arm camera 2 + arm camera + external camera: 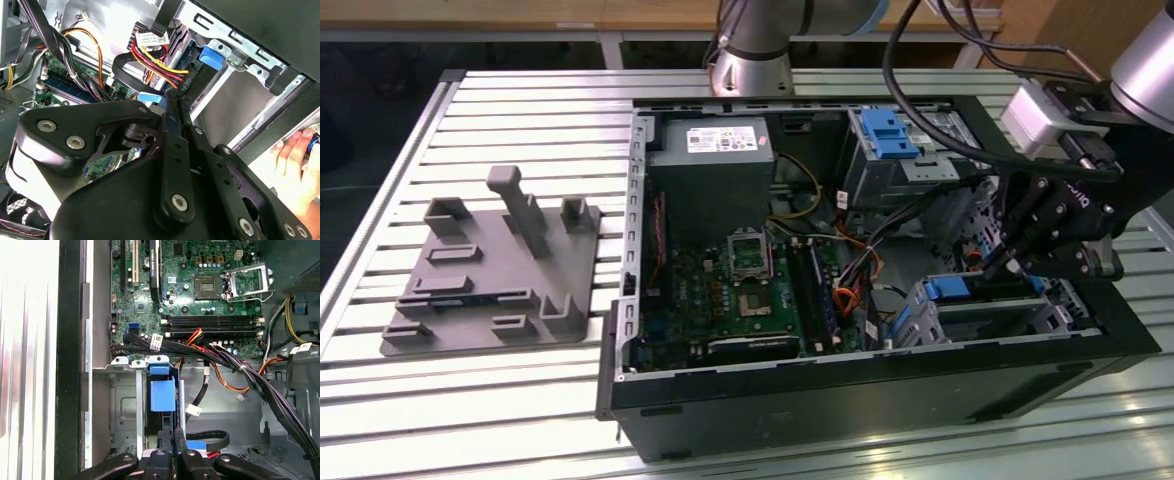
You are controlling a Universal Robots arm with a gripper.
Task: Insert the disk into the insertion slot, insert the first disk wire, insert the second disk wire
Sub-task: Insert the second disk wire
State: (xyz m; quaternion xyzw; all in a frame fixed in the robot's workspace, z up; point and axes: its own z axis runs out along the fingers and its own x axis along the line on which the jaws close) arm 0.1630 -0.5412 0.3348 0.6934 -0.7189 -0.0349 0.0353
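The gripper (1017,268), fingers pressed together on a wire connector (196,445), reaches beside the disk (983,292) seated in the insertion slot (1061,315).

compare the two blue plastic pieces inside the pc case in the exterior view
The blue latch sits on the tall grey cage at the far side of the case, away from the arm. The blue carrier sits in the small silver cage at the near side, right beneath the pincer. Both are bright blue plastic in metal drive cages.

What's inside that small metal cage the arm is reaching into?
The disk in its blue carrier sits in the insertion slot. The end effector covers its near end, so the connectors there are hidden.
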